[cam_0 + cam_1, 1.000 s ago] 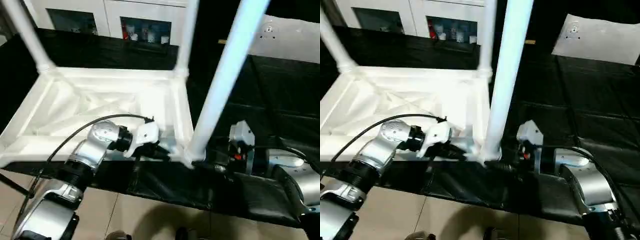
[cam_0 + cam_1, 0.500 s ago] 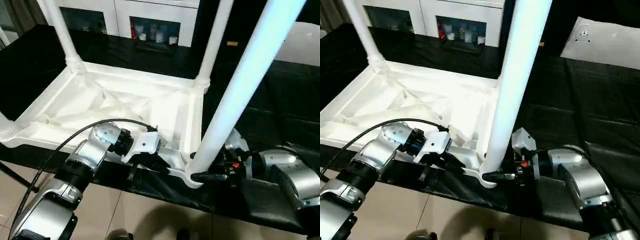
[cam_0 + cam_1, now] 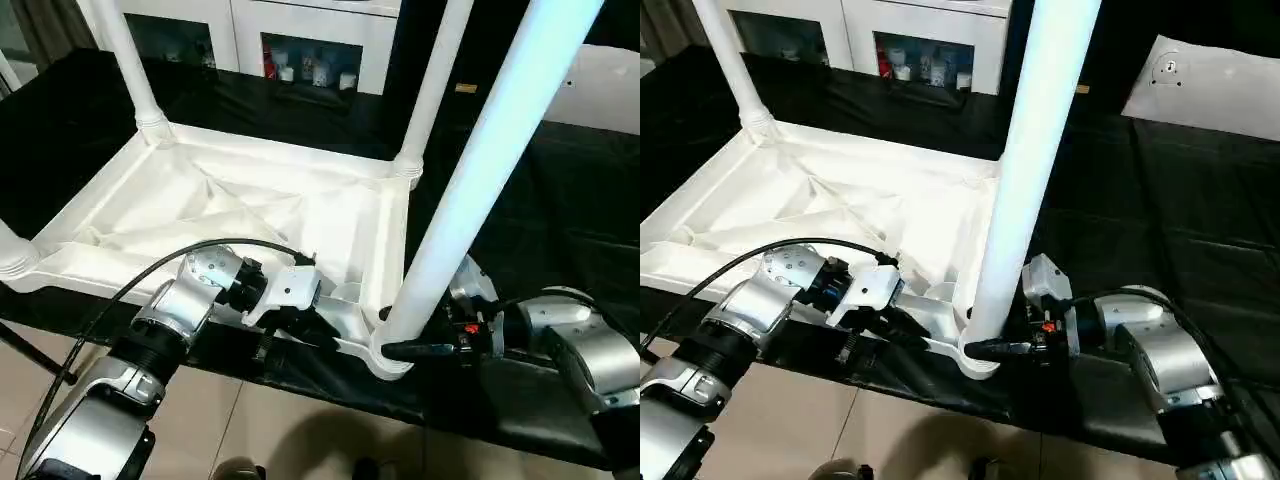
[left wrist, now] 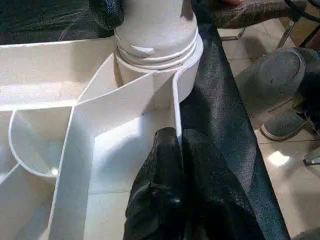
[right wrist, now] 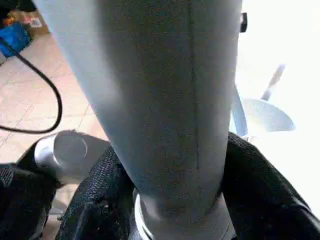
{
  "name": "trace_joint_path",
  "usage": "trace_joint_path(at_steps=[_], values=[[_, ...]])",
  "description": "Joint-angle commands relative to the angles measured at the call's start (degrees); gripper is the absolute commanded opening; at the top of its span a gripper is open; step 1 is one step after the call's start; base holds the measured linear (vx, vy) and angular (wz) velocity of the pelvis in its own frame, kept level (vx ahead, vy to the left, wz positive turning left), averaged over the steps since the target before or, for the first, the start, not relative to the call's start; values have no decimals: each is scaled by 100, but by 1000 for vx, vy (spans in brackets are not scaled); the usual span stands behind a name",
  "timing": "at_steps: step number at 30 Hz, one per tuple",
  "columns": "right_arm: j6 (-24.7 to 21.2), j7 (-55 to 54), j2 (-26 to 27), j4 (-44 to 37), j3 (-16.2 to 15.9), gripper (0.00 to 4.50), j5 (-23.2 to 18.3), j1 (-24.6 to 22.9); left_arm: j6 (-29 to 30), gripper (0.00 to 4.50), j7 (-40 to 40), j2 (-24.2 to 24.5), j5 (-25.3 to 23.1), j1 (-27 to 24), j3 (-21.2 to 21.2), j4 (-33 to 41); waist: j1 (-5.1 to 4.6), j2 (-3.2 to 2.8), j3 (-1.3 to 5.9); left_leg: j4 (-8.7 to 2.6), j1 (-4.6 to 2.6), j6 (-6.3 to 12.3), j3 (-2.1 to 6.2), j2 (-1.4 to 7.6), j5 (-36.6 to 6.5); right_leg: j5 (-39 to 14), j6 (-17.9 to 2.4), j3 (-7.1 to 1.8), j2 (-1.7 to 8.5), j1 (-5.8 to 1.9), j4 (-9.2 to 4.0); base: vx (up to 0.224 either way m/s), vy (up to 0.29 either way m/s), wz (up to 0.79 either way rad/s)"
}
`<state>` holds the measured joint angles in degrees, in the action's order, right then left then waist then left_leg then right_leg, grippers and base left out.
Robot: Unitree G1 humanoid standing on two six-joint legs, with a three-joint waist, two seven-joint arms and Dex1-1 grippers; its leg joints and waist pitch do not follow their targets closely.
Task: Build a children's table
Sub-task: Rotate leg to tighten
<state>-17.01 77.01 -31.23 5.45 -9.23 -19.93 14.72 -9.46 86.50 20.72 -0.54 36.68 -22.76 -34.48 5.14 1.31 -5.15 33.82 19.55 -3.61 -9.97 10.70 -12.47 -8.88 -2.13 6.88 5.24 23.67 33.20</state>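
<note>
One upturned table top (image 3: 250, 215), four legs (image 3: 490, 165) standing in it, two tools (image 3: 300, 325).

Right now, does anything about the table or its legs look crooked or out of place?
Nothing looks damaged. The table top lies upside down, legs up. The near-right leg stands roughly parallel to the far leg; it looks seated. The right tool wraps its base, and the left tool is shut on the rim.

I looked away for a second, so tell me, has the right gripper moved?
Yes. Judged against the standing leg, the right gripper has come in closer to its base, and its fingers now flank it on both sides.
</note>
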Motion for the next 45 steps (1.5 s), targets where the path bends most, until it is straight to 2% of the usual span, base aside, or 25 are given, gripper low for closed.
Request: trace_joint_path(at_steps=[1,5,6,8,9,11,12,14,15,16,17,18,20,21,23,25,27,28,32,33,36,38,40,42,45], values=[[-312,-125,142,-215,-50,206,-295,-93,91,0,-82,-79,-124,-49,-189,-28,-30,81,406,-381,41,557,42,295,-413,-1665,-1013,-383,416,-386,-348,0,0,0],[-666,-927,548,-647,37,206,-417,-358,381,0,-665,-239,-191,-34,-33,-60,-41,55,364,-417,-13,390,44,289,-696,-2186,-821,-385,410,-330,-446,0,0,0],[-748,-1659,958,-775,33,206,-229,-458,650,0,-1192,-408,-283,-15,58,-83,-82,26,334,-433,-5,288,55,260,-895,-2579,-688,-362,408,-345,-503,0,0,0],[-865,-2222,1305,-810,38,206,-73,-478,880,0,-1591,-576,-316,0,142,-95,-115,31,299,-439,-77,122,69,225,-1195,-3342,-422,-317,412,-290,-622,0,0,0],[-918,-2389,1416,-819,41,205,-27,-479,949,0,-1692,-641,-296,-2,176,-83,-159,33,288,-441,-53,73,96,194,-1277,-3661,-247,-279,418,-316,-665,0,0,0],[-1098,-3105,1939,-766,72,205,115,-423,1293,0,-2208,-913,-319,30,264,-29,-253,30,270,-445,-48,57,118,194,-1408,-3833,-97,-257,399,-297,-716,0,0,0],[-1128,-3316,2081,-747,88,205,164,-403,1356,0,-2326,-980,-330,45,277,-34,-298,-1,264,-453,-51,31,142,199,-1532,-3882,-67,-219,406,-290,-741,0,0,0],[-1235,-3820,2394,-680,136,205,272,-337,1539,0,-2666,-1140,-373,97,328,-62,-402,7,279,-472,-10,20,185,211,-1650,-3816,-19,-172,416,-349,-749,0,0,0],[-1191,-4341,2688,-532,156,205,482,-230,1764,0,-3071,-1324,-431,158,427,-78,-450,-13,274,-488,-1,25,202,227,-1744,-3747,-25,-160,418,-343,-760,0,0,0],[-1191,-4341,2688,-532,156,205,482,-230,1764,0,-3071,-1324,-431,158,427,-78,-509,-52,259,-491,-48,15,202,228,-1920,-3726,-54,-141,409,-304,-803,0,0,0],[-1186,-4818,2937,-295,242,205,638,-86,1961,0,-3502,-1475,-516,223,531,-91,-536,-46,273,-483,-64,18,206,228,-1944,-3648,-84,-138,424,-315,-800,0,0,0],[-1210,-5356,3187,-70,355,205,810,59,2177,0,-3876,-1626,-599,267,634,-61,-596,-50,254,-507,-20,15,230,239,-2025,-3549,-153,-129,416,-331,-779,0,0,0],[-1286,-5642,3322,48,428,204,874,161,2308,0,-4096,-1722,-634,278,697,6,-645,-34,265,-485,-86,49,221,204,-2162,-3611,-130,-127,428,-298,-832,0,0,0],[-1302,-5751,3362,90,422,204,964,209,2362,0,-4193,-1760,-662,281,717,47,-668,-51,261,-507,-49,119,232,221,-2056,-3415,-225,-154,437,-328,-795,0,0,0],[-1255,-5817,3379,125,355,204,1118,253,2429,0,-4285,-1793,-708,267,708,124,-681,-52,259,-531,-26,162,224,237,-2050,-3207,-280,-184,420,-331,-776,0,0,0],[-1139,-5893,3456,153,386,255,1179,278,2455,0,-4344,-1812,-742,209,691,240,-654,-38,277,-531,-24,232,197,230,-1830,-2901,-454,-270,442,-323,-725,0,0,0],[-1060,-5883,3493,149,436,271,1155,281,2467,0,-4333,-1797,-748,166,701,307,-642,-42,275,-536,-8,274,188,236,-1695,-2721,-544,-297,442,-328,-693,0,0,0],[-1021,-5822,3476,117,443,278,1140,265,2465,0,-4293,-1761,-754,140,703,344,-633,-30,303,-525,24,332,167,237,-1434,-2359,-687,-334,437,-351,-628,0,0,0],[-863,-5482,3164,-25,417,319,1107,170,2219,0,-3946,-1514,-720,56,634,426,-584,-12,308,-488,37,472,120,220,-1153,-2123,-846,-390,422,-338,-568,0,0,0],[-704,-5160,2896,-98,456,338,1075,109,1936,0,-3628,-1292,-706,-6,546,455,-573,-15,318,-481,35,534,117,216,-1103,-2130,-870,-391,414,-329,-566,0,0,0],[-605,-4935,2730,-120,504,366,1041,77,1690,0,-3404,-1121,-741,-62,448,470,-569,7,317,-458,67,590,90,198,-975,-2128,-887,-412,406,-328,-545,10,-17,1],[-510,-4579,2469,-164,587,373,943,45,1422,0,-3011,-905,-708,-157,370,494,-551,-20,333,-449,102,624,113,182,-912,-2209,-828,-405,412,-373,-530,15,-26,2],[-403,-3933,1994,-194,681,405,792,35,1016,0,-2427,-589,-649,-243,274,467,-551,-1,380,-420,119,770,94,195,-538,-1559,-980,-413,376,-385,-450,0,0,0],[-365,-3584,1760,-175,686,411,736,40,903,0,-2222,-483,-601,-261,253,469,-533,-5,382,-404,121,871,79,199,-390,-1242,-1129,-410,371,-381,-406,0,0,0],[-217,-2781,1301,-84,664,419,593,75,752,0,-1767,-305,-447,-228,228,407,-465,-13,382,-397,88,889,65,231,-342,-1268,-1192,-396,366,-364,-397,0,0,0]])
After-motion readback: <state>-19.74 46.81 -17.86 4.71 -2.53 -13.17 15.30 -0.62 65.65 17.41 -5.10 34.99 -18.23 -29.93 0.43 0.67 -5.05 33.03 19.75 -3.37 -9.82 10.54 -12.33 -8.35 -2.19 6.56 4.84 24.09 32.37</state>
